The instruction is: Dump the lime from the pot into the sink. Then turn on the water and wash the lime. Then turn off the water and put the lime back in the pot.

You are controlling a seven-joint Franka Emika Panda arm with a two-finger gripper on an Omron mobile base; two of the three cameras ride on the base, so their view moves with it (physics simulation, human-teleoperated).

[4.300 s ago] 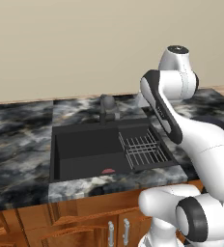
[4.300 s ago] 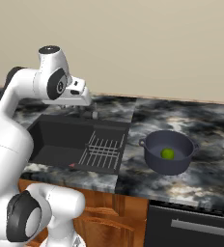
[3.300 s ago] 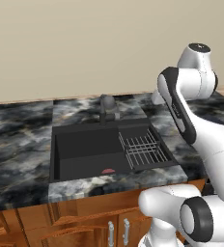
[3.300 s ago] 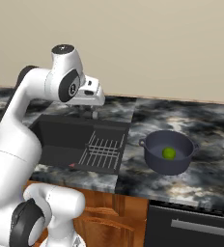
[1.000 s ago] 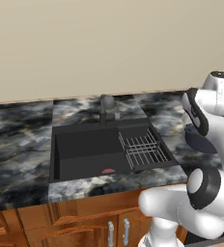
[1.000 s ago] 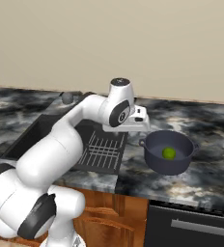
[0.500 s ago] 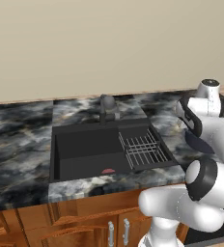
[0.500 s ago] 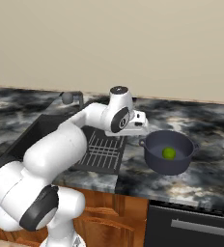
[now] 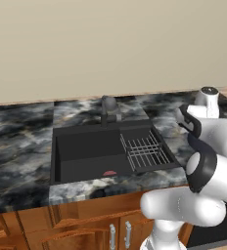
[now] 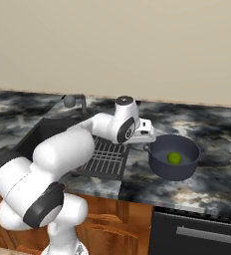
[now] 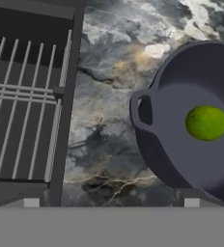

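Since the frames a few seconds back, the arm has swung from above the sink [image 10: 43, 130] rightward across the right base view, and the hand has come down beside the pot [image 10: 174, 158], now at centre frame.

The pot stands on the marbled counter [image 10: 222, 174], right of centre in that view and apart from the basin; the lime [image 10: 174, 158] lies on its floor.

In the hand view the lime [image 11: 207, 123] sits at mid-right, the pot [image 11: 181, 159] occupies the right half, and its near loop handle [image 11: 141, 110] is just right of centre, facing the wire rack [image 11: 27, 125] at left.

The gripper [image 10: 148, 135] is just beside that handle in the right base view; whether the fingers are spread or closed cannot be told.

The coming grasp probably turns on this offset: the handle lies ahead and slightly right of the hand's axis, between hand and lime.
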